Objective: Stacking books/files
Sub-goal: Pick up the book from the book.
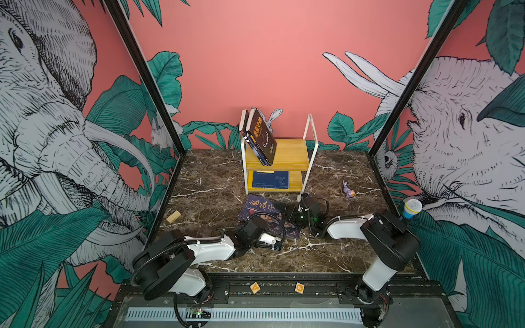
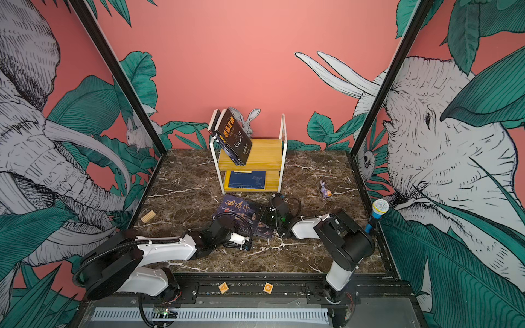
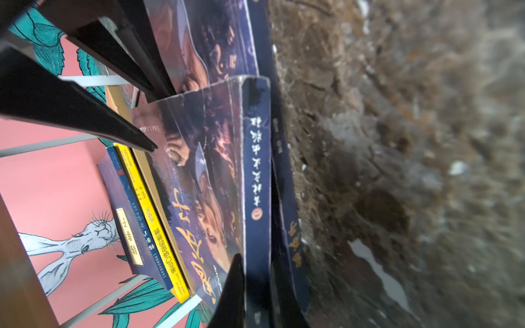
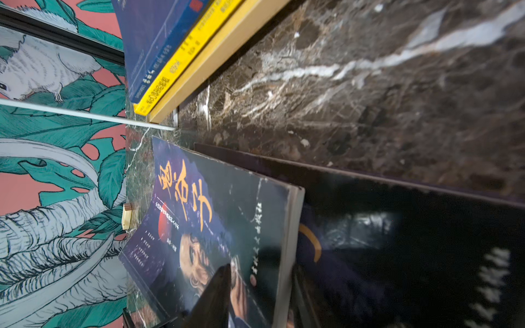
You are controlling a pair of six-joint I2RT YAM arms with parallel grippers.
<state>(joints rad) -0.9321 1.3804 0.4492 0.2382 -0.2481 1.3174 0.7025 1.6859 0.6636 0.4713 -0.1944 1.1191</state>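
Observation:
A navy book with gold characters and a bearded face [image 1: 261, 207] [image 2: 235, 206] lies topmost on a small pile on the marble table, in front of the yellow shelf [image 1: 289, 153]. My left gripper [image 3: 258, 289] is shut on this book's spine, one finger on the cover and one under it. At the opposite page edge my right gripper [image 4: 260, 272] is shut on the same book. A second face-cover book [image 3: 221, 37] and a black book [image 4: 426, 227] lie beneath. Dark books [image 1: 262, 136] lean on the upper shelf. A blue book [image 1: 270, 179] lies on the lower shelf.
A wooden block [image 1: 173, 216] lies at the table's left edge. A small purple toy [image 1: 348, 190] sits to the right of the shelf. A microphone [image 1: 411, 208] stands at the right wall. Two lettered tiles [image 1: 255, 287] rest on the front rail.

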